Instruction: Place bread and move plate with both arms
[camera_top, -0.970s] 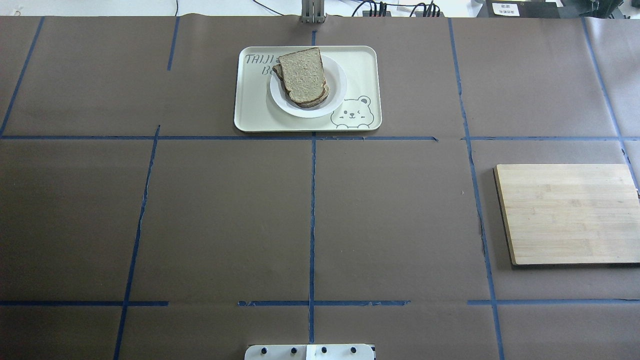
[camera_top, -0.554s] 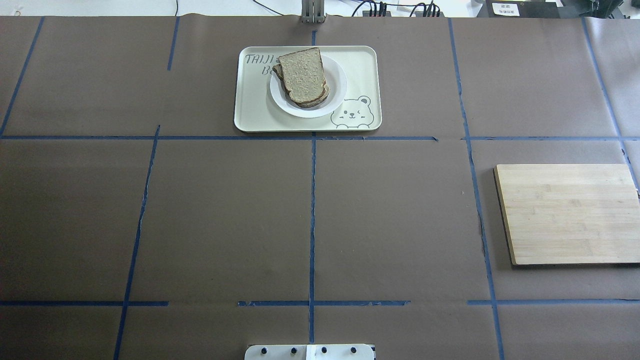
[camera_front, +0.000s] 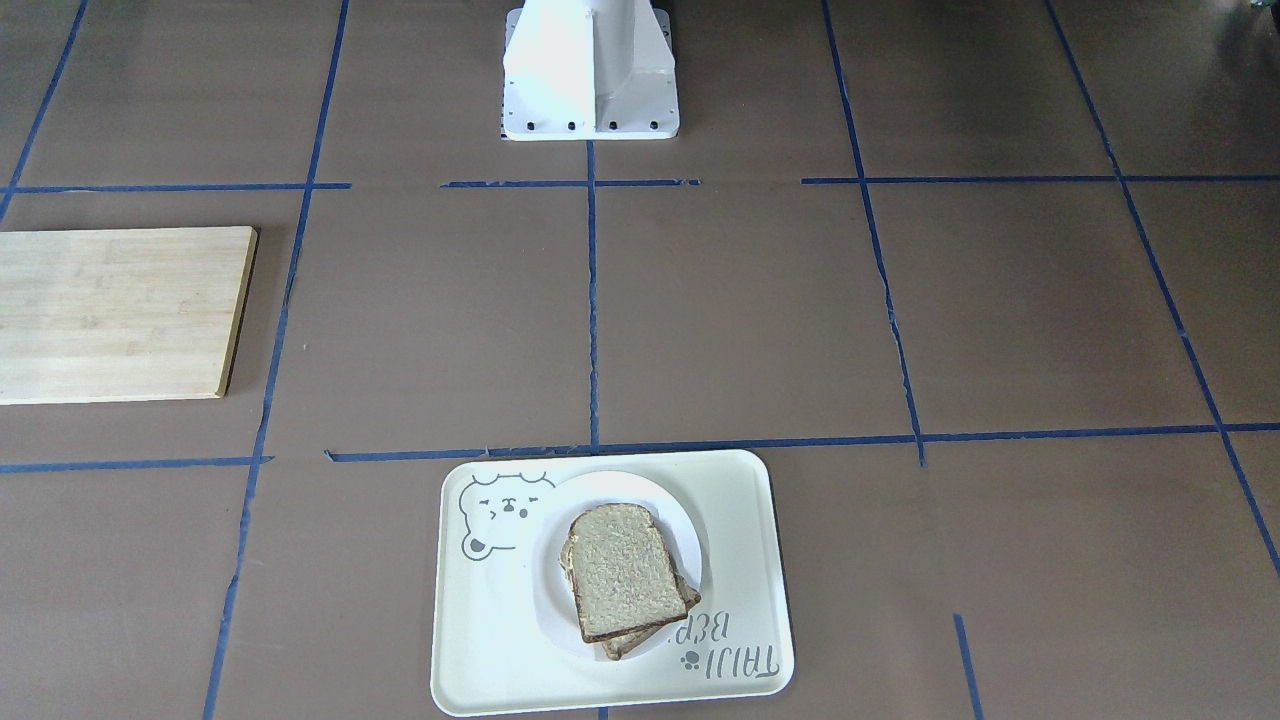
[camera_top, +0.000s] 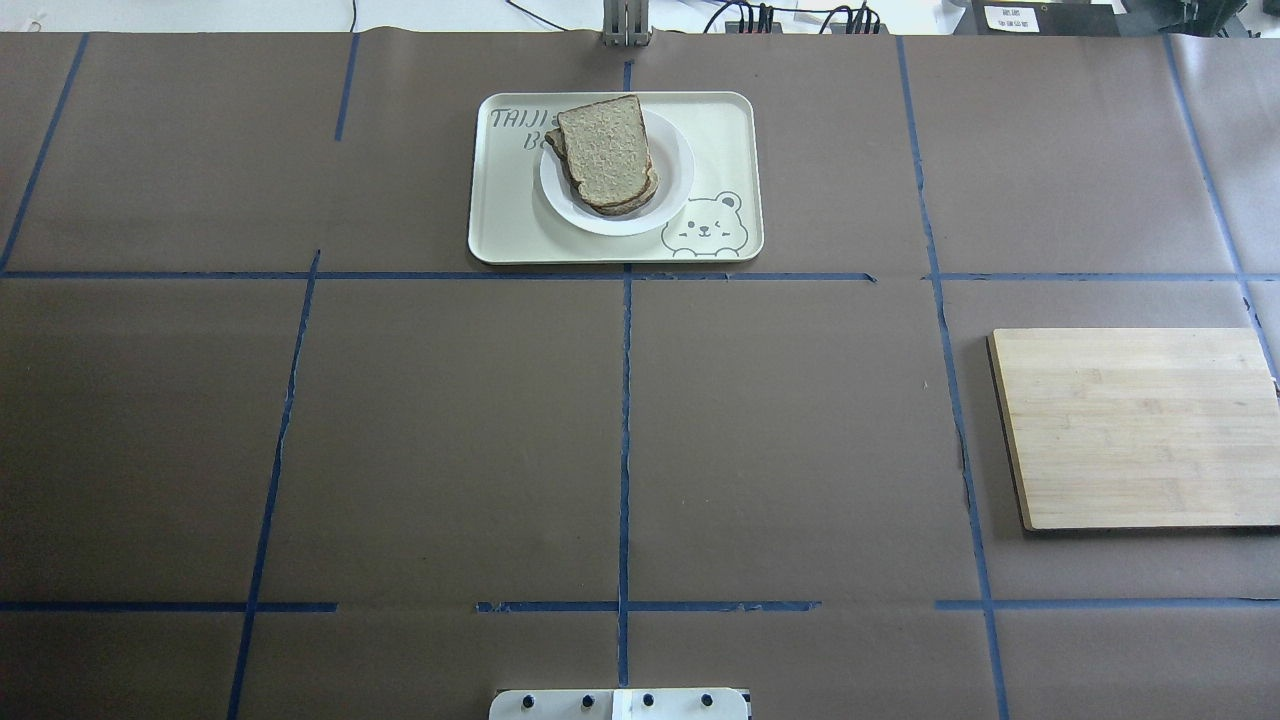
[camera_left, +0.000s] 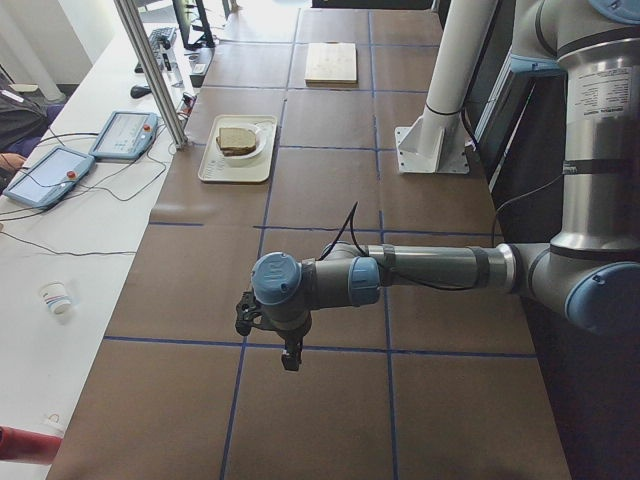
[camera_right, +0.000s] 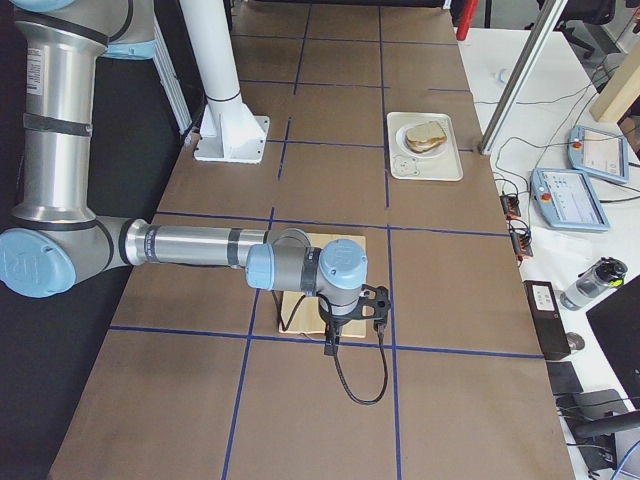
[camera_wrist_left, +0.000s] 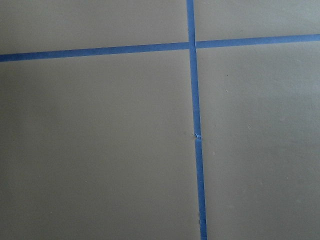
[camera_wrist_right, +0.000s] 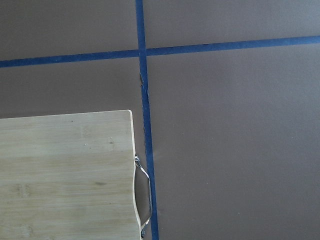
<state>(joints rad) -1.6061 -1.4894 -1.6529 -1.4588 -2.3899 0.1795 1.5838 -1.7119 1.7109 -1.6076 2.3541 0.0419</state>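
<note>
The plain slice of brown-crusted bread (camera_top: 603, 150) lies flat on the small round white plate (camera_top: 672, 190). The plate sits on the cream tray with the bear drawing (camera_top: 510, 220). The tray is at the far side of the brown table (camera_top: 400, 420) from the robot, about in the middle.

The bread's long side runs away from the robot, tipped a little. Its round end points back at the robot.

The left claw (camera_left: 290, 355) hangs over bare table near the robot's left end. The right claw (camera_right: 332, 345) hangs over the edge of the pale wooden board (camera_top: 1135, 430) near the robot's right end. Both are well apart from the plate. To reach it, each claw must go inward and away from the robot. We think neither arm is clearly nearer.

We cannot tell how wide either claw is open, as we only see them small and from the side. We see nothing held in them.

We count one plate, one tray, one board and two arms. We count two slices: the plain one on top, and one peeking out from under it.
</note>
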